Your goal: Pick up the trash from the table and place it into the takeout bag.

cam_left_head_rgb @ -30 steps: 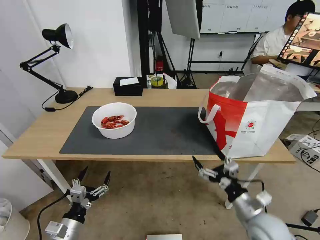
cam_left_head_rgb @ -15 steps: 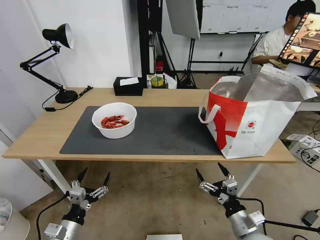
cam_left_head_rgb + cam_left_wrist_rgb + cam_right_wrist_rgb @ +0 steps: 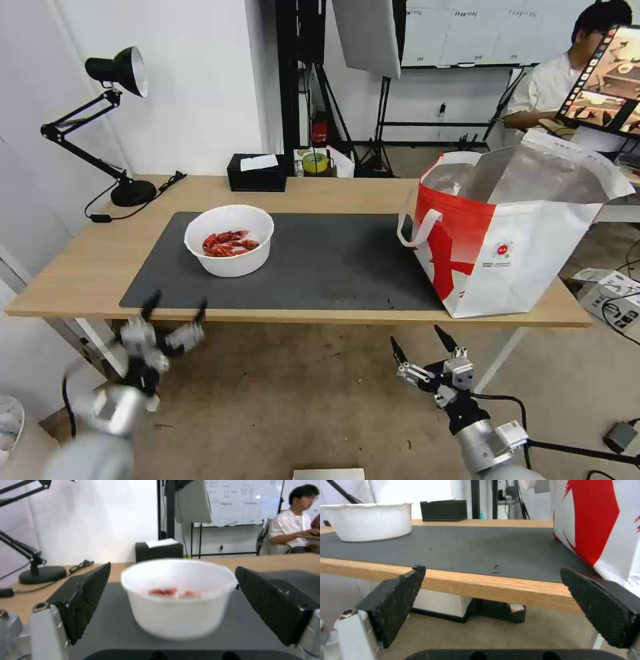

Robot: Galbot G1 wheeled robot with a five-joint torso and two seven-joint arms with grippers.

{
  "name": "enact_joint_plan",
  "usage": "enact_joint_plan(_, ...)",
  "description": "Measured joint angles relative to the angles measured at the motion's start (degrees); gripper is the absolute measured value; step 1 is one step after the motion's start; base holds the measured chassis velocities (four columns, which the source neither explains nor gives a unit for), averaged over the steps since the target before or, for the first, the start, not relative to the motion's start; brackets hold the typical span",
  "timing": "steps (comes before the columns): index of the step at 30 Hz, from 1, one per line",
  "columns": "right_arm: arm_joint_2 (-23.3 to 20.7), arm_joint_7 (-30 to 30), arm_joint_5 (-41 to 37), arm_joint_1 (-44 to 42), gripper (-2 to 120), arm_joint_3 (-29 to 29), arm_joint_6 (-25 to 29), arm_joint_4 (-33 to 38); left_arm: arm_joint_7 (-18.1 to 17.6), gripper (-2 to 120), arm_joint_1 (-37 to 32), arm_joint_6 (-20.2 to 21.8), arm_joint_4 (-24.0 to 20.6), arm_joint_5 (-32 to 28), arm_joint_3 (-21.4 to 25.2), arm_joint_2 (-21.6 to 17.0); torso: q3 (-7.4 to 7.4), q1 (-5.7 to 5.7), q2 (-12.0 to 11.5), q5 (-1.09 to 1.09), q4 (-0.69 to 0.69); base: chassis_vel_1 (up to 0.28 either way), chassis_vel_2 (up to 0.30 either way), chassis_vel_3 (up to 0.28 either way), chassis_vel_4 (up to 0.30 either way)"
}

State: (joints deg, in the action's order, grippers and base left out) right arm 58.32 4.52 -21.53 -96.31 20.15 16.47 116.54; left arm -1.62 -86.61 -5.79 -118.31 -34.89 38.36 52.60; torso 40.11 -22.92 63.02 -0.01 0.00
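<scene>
Looks like an office or work lab: a white writing board (image 3: 467, 30) on the far wall, black light stands (image 3: 383, 120), a bendy black desk lamp (image 3: 113, 73), a long light-wood table (image 3: 87, 267), loose cables (image 3: 623, 313) on the floor.

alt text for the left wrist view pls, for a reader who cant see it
The open left gripper, its two black textured fingers spread wide, frames a white round bowl of red crayfish shells sitting on a dark grey mat on the light-wood table. Behind the bowl stand a black tissue box and a black desk lamp base.
</scene>
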Motion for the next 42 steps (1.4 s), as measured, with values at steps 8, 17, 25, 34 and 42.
enact_joint_plan(8,0.0,0.0,0.0,0.0,100,0.0,-0.1,0.0,-3.2,100,8.2,4.7,2.9,-8.5,-2.2,-9.1,0.00,-0.01,0.0,0.01,0.03,0.000,0.000,0.000,0.000)
enact_joint_plan(17,-0.1,0.0,-0.1,0.1,100,0.0,-0.1,0.1,-3.7,100,19.0,9.3,8.8,-11.2,-9.5,-12.7,0.00,-0.01,0.0,0.01,-0.02,0.000,0.000,0.000,0.000)
enact_joint_plan(25,-0.1,0.0,-0.1,0.1,100,0.0,-0.1,0.1,-7.3,100,27.0,23.3,13.0,-24.8,-12.3,-15.0,0.00,0.00,0.0,0.00,0.00,0.000,0.000,0.000,0.000)
enact_joint_plan(34,-0.1,0.0,-0.1,0.1,100,0.0,-0.1,0.1,-11.1,100,38.3,33.1,18.0,-35.3,-18.6,-15.0,0.00,0.00,0.0,0.01,0.00,0.000,0.000,0.000,0.000)
enact_joint_plan(42,-0.1,0.0,-0.1,0.1,100,0.0,-0.1,0.1,-15.3,100,46.3,38.7,23.4,-38.7,-25.2,-13.9,0.00,0.00,0.0,0.02,0.00,0.000,0.000,0.000,0.000)
